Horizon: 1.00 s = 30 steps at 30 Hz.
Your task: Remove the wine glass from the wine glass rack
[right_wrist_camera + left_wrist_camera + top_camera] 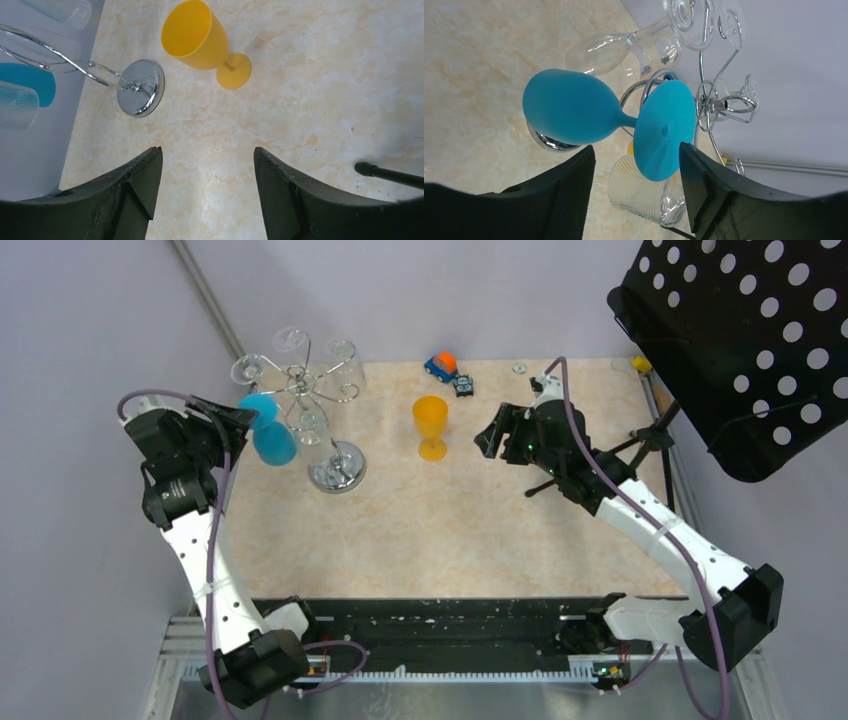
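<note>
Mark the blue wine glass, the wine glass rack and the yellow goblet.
blue wine glass (566, 107), left wrist view, on its bowl
wine glass rack (147, 80), right wrist view, on its round base
yellow goblet (431, 422), top external view, on its cup

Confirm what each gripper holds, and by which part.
Nothing held: left gripper open around the foot of the blue wine glass, not clamped; right gripper open, empty.

Marbled table (450, 530) between pale lilac walls (450, 290)
The top is cream with beige veins, evenly lit. A black panel (735, 390) full of round holes hangs over the far right corner; a grey pole (205, 295) leans at far left.
</note>
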{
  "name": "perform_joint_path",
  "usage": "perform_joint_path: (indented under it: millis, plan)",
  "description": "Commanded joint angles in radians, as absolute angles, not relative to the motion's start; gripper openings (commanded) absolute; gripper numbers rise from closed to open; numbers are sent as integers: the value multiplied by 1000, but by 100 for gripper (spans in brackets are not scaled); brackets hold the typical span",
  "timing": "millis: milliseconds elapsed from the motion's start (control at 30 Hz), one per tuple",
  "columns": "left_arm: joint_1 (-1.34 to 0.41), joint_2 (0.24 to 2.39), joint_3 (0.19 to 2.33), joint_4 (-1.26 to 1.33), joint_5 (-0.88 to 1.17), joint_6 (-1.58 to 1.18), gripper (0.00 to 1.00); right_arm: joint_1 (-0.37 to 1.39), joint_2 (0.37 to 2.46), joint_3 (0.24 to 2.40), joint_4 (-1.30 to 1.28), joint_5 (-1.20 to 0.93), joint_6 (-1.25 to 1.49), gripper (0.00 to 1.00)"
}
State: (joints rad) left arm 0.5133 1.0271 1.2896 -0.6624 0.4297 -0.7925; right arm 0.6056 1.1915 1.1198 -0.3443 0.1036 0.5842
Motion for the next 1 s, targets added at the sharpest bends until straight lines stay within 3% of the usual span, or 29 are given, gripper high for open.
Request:
perform_joint_path:
  millis: [0,233,367,667,800,967]
  plan:
    - [529,997,1241,-508,437,-845,65,597,1150,1111,-308,109,592,68]
    - [538,1001,1179,-398,476,-927,54,597,1131,1102,-310,112,592,68]
    - [539,994,1187,-420,464,-931,37,597,1119,1096,-311,123,595,67]
    - [540,984,1238,-487,428,-932,15,597,1109,1100,-329,130,597,67]
    - [539,985,1252,-446,471,-969,0,597,1107,1102,-331,134,593,66]
    - [540,1002,1270,-383,523,-1029,0,597,1107,1104,-330,138,586,66]
